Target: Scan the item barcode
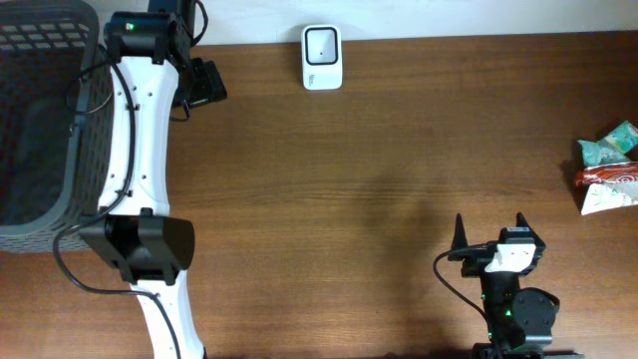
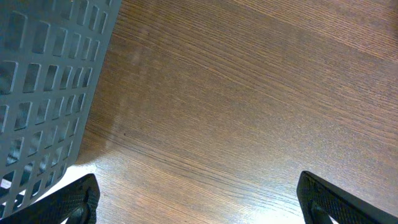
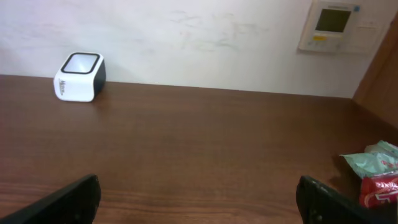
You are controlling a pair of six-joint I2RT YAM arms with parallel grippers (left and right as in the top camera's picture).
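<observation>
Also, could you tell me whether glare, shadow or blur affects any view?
Overhead: even light, a faint soft shadow on the table mid-frame; scanner crisp. Left wrist: pale glare on the wood beside the basket; grain sharp. Right wrist: scanner and snack packets clear, its own fingertips dark and soft.

Wood-grain table [image 1: 379,179], plastic mesh basket [image 1: 25,237], glossy scanner [image 1: 322,57], shiny packets [image 1: 610,170]

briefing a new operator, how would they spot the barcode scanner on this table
Start at the wooden table and follow its far edge, along the white wall. The scanner sits alone near the middle of that edge. It is the only small white box, with a black-framed window on top.
</observation>
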